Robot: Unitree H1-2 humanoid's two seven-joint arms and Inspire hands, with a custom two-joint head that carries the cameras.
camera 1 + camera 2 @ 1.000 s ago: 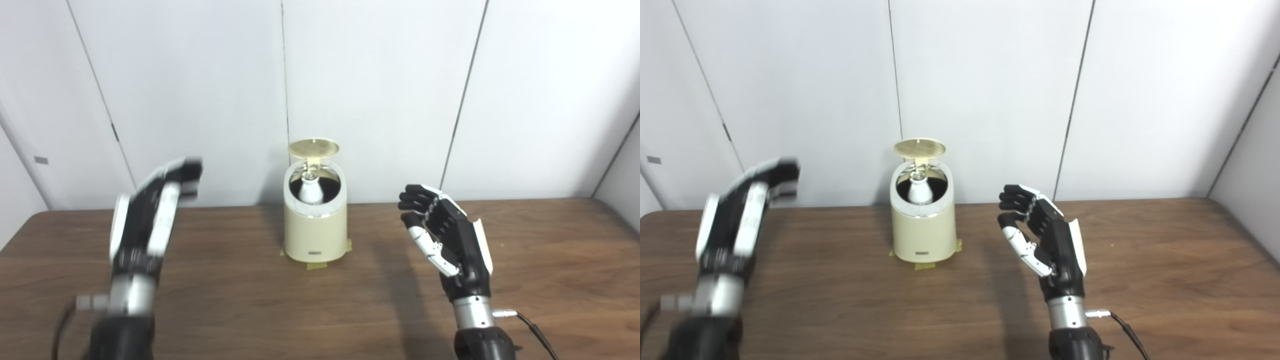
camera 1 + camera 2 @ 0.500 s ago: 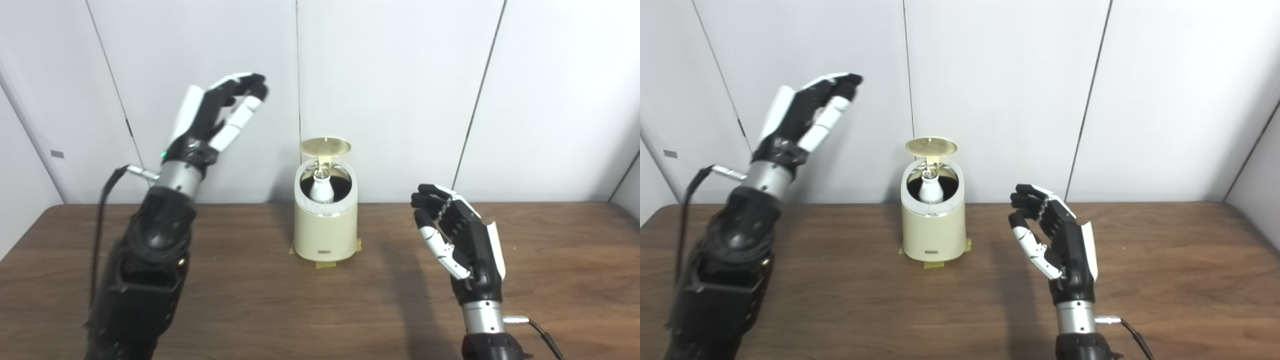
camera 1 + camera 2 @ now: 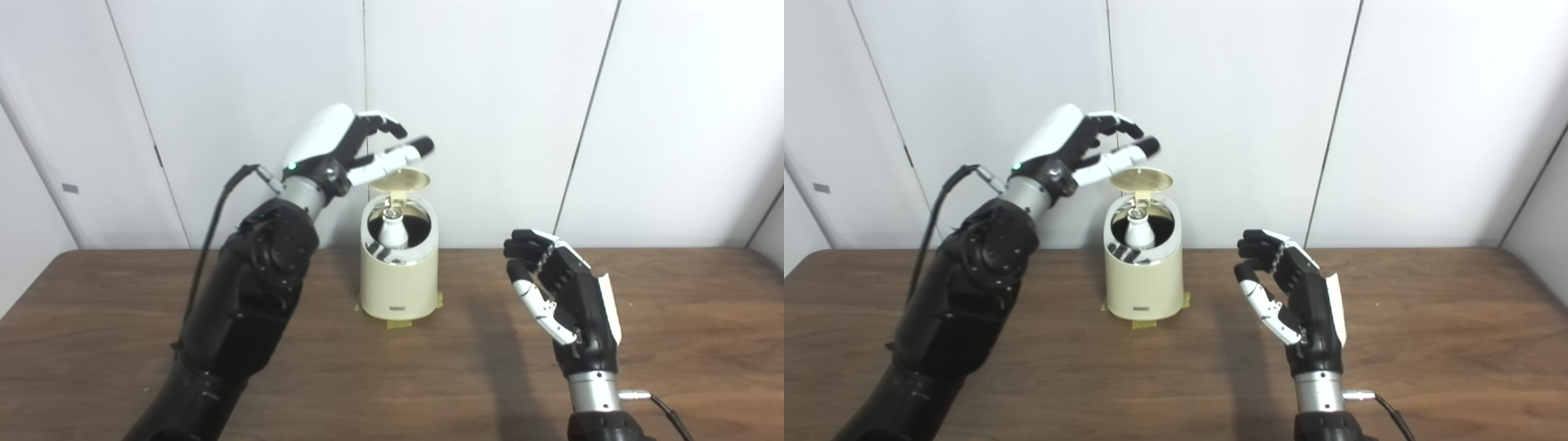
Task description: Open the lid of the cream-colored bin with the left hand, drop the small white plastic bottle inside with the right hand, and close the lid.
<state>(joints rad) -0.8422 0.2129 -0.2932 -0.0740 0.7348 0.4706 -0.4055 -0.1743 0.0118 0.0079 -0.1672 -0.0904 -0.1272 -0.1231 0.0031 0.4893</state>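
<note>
Left hand [image 3: 343, 144], fingers spread and empty, hovers seemingly just above the raised lid [image 3: 399, 180] (bottle [image 3: 390, 229] inside bin [image 3: 398, 288]).

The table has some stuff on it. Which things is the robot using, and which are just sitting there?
Using:
bin
lid, up
bottle, inside the bin
left hand, above the lid
right hand, empty

Just there:
yellow tape under the bin
table

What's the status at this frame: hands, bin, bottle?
Left hand open, above raised lid. Right hand open, empty, right of the bin. Bottle already inside. Nothing blocking the lid.
</note>
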